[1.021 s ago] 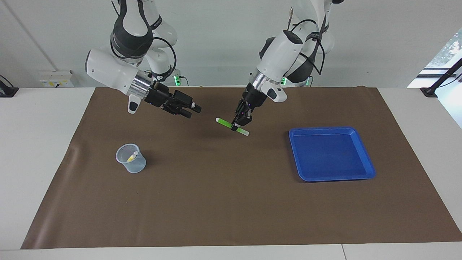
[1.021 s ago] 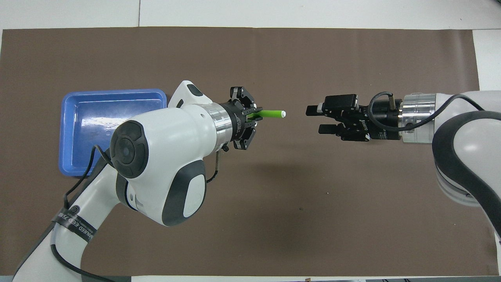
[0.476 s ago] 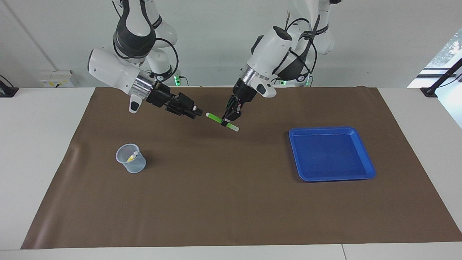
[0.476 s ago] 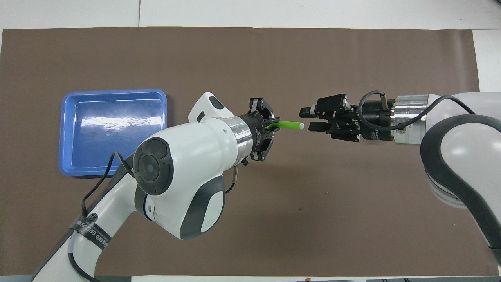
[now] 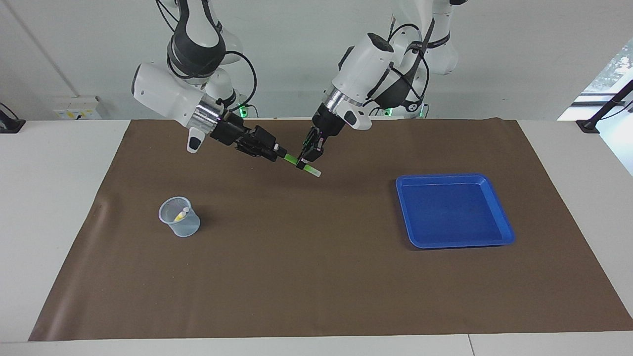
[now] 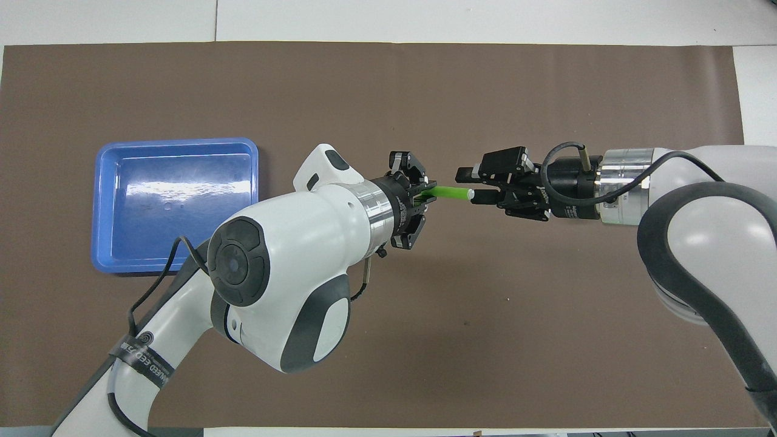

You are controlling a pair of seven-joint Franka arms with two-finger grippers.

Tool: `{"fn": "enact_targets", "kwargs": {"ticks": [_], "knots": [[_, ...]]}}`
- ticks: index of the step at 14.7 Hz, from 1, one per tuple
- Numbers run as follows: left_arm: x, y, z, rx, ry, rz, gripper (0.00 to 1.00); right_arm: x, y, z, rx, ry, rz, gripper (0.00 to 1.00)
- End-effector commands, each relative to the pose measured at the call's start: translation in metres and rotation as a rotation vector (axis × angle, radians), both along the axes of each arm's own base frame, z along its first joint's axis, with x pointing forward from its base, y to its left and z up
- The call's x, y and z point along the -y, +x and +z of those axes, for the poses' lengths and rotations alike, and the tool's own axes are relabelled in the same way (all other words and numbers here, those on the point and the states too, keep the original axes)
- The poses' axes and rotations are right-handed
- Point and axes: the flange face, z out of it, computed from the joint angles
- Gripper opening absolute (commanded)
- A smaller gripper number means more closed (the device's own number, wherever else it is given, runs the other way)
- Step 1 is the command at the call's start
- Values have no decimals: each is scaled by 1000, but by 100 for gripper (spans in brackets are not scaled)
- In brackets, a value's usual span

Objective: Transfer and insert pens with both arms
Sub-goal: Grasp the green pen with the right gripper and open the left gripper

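Both arms have closed in: right gripper (image 6: 466,186), fingers spread, now has one finger's end at the tip of the green pen (image 6: 448,192) pinched by the left gripper (image 5: 305,159) over the mat (image 5: 316,277); blue tray (image 5: 500,215) and beaker (image 5: 180,222) with yellow pen (image 5: 181,214) lie apart; band lettering unreadable

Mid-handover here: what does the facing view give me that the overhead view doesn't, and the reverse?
Only the facing view shows the cup holding the yellow pen, toward the right arm's end, and that the green pen is in the air above the mat. Only the overhead view shows the pen's tip at the end of one of the right gripper's open fingers. Both show the left gripper shut on the green pen and the empty blue tray.
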Motion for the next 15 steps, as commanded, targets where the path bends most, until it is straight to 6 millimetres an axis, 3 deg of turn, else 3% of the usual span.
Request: {"fn": "enact_targets", "kwargs": {"ticks": [1,10,12,13,15], "knots": [[1,1,0,2,-19,17,0,-3,-7,2,-7,18,-10,54],[1,1,-2,2,-16,13,0,-11,-9,2,-2,15,2,37],[0,0,-3,1,-12,9,0,-11,-10,2,-1,14,4,18],[1,0,-4,0,-11,9,0,-11,-9,2,-2,14,3,2],[0,0,-4,0,-9,7,0,-8,-9,1,-8,17,-2,0]]}}
